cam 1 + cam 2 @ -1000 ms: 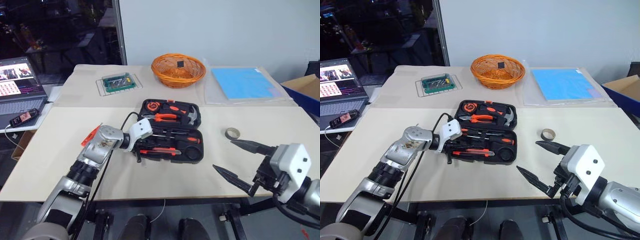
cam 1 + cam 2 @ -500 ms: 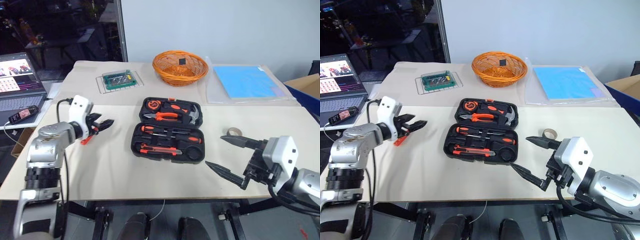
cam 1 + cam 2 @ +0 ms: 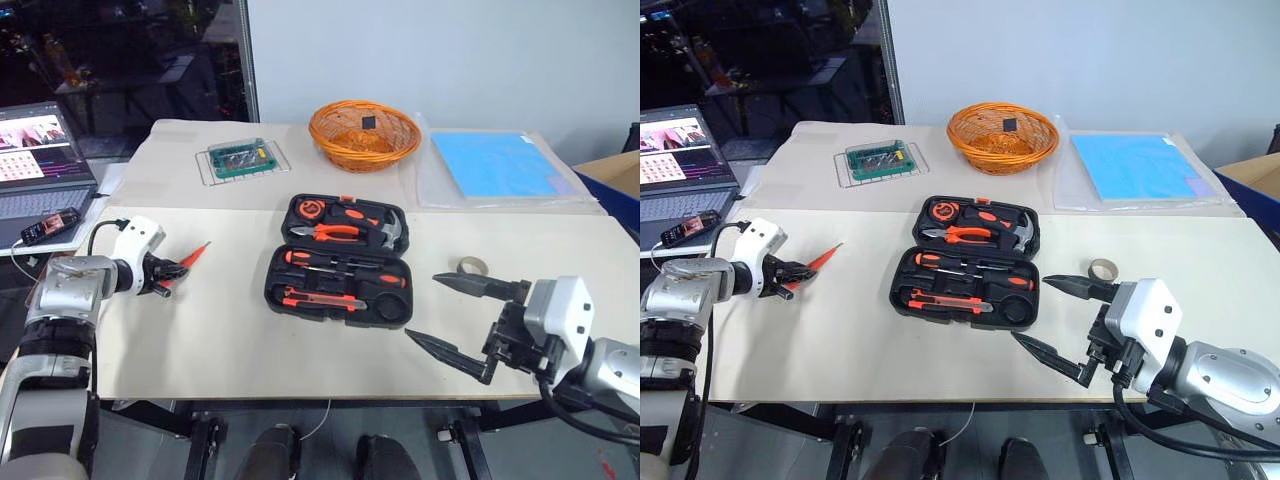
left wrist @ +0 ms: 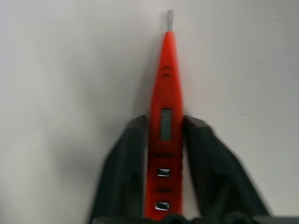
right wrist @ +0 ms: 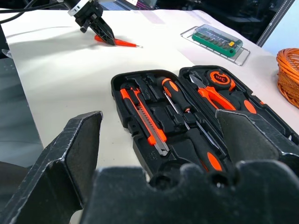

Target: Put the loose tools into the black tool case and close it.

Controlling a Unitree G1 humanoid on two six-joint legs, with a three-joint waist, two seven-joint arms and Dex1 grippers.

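The black tool case lies open at the table's middle, holding pliers, a hammer, screwdrivers and a utility knife in its recesses. Far to its left, my left gripper is shut on the thin orange tester screwdriver. Its fingers press both sides of the handle, and the tip points toward the case, low over the table. A small grey tape roll lies loose to the right of the case. My right gripper hovers near the case's front right corner, open wide and holding nothing.
An orange wicker basket, a green tray of bits and a blue sheet sit along the back. A laptop and a phone lie off the left edge. A cardboard box stands at the far right.
My left gripper swung from the case's left edge far out to the left, opened over the tester screwdriver, then closed on it. The right gripper shifted slightly toward the case.
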